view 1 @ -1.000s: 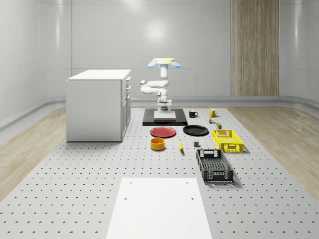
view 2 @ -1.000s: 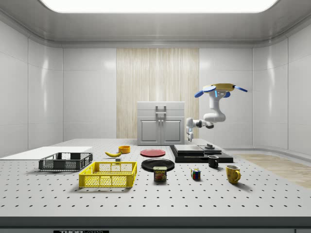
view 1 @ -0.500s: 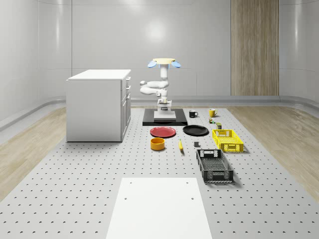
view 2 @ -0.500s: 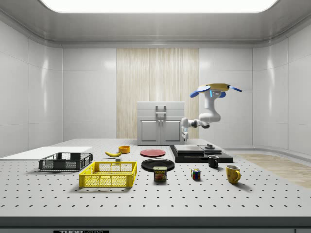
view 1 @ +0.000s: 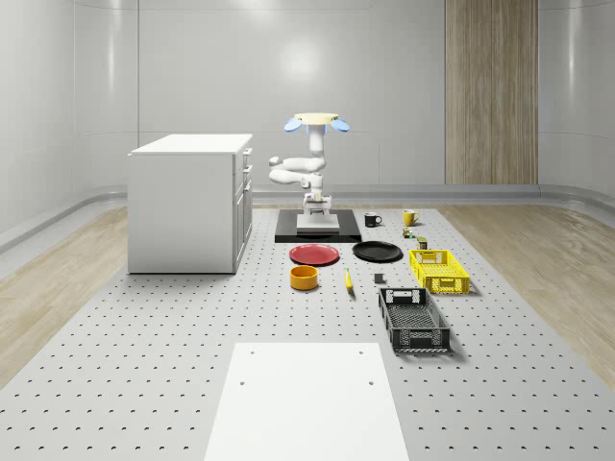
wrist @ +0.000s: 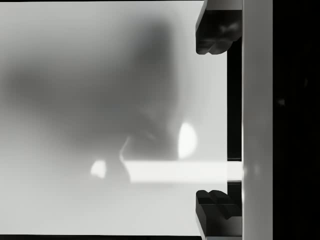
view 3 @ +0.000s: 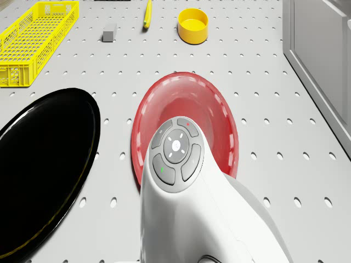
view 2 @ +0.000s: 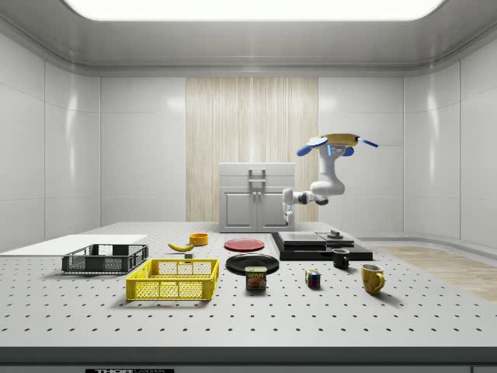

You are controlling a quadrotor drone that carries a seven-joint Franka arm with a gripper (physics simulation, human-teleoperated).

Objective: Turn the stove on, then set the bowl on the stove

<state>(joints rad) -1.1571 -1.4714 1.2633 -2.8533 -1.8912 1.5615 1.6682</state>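
drone (view 2: 337, 141) shifted — side view's left (hand (view 2: 286, 196) too)

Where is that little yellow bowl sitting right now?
In the whole-scene view the yellow bowl sits on the perforated table, just in front of the red plate and to the left of the banana.

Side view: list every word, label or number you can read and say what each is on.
"SPAM": on the can standing in front of the black plate.
Dark strip with pale lettering on the table's front edge: too small to read.
Cube, black mug and yellow mug: no text to be seen.
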